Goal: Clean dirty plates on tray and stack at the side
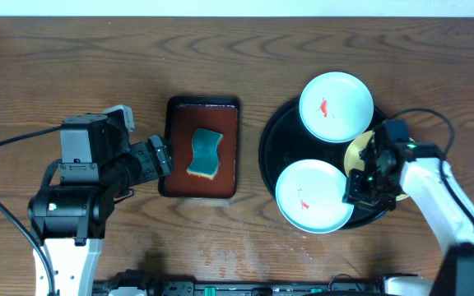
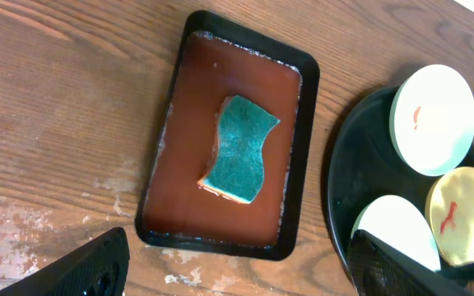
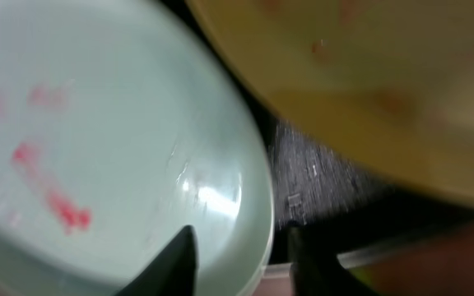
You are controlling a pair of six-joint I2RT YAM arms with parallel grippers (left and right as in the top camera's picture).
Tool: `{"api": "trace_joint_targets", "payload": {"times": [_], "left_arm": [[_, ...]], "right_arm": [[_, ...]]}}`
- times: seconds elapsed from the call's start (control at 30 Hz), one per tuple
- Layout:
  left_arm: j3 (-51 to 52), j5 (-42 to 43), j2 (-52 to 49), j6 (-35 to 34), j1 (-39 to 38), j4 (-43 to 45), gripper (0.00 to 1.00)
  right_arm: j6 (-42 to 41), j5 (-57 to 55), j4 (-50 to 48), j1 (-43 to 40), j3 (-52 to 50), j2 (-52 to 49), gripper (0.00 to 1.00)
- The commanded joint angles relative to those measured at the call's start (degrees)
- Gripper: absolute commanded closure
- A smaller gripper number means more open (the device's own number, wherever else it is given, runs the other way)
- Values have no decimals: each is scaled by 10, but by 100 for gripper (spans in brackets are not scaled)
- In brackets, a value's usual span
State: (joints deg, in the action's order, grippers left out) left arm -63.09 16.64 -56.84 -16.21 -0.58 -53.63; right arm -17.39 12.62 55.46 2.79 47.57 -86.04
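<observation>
The round black tray point(image 1: 271, 148) holds three plates: a white plate point(image 1: 336, 107) at the back with a red smear, a pale yellow plate point(image 1: 357, 154) at the right, and a near white plate point(image 1: 309, 196) with red marks. My right gripper point(image 1: 359, 187) is down at the near white plate's right edge. In the right wrist view its narrowed jaws point(image 3: 239, 247) straddle that white plate's point(image 3: 113, 140) rim; whether they pinch it does not show. The yellow plate point(image 3: 369, 82) lies just beyond. My left gripper point(image 1: 161, 156) hangs open and empty, left of the trays.
A rectangular reddish-brown tray point(image 1: 181, 115) with a teal sponge point(image 1: 206, 153) on it lies between the arms. The left wrist view shows this sponge point(image 2: 241, 148), pale smudges on the wood point(image 2: 23, 238) and the black tray's left rim point(image 2: 336, 189).
</observation>
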Motion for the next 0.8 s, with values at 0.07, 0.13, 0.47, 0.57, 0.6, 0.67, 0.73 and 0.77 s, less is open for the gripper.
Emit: {"api": "trace_joint_targets", "payload": {"times": [0.07,0.13,0.47,0.57,0.6,0.67,0.73,0.77], "left_arm": [[-12,8,-3,10,2,-1,15],[-12,8,-6,10,2,-1,15],[-12,9,-40,15,-6,-2,16],[-12,9,-49,29,-25,-2,16],[-12,9,-53,38,-33,-2,16],[-11,6,-65,49,-50,-1,16],[-8,2,-85,50,-66,1,16],[-8,-3,-94,50,-71,1,16]], "right_arm": [[-28,14,-70,-4,-21,-47,80],[-34,13,-97,-4,-21,-49,93],[-22,-25,-278,-7,-19,-33,99],[7,-21,-273,-1,-19,-33,99],[14,-18,-266,4,-19,-33,99],[20,-19,-247,20,-20,-33,99],[22,-21,-231,34,-21,-33,99],[22,-22,-227,40,-22,-33,99]]}}
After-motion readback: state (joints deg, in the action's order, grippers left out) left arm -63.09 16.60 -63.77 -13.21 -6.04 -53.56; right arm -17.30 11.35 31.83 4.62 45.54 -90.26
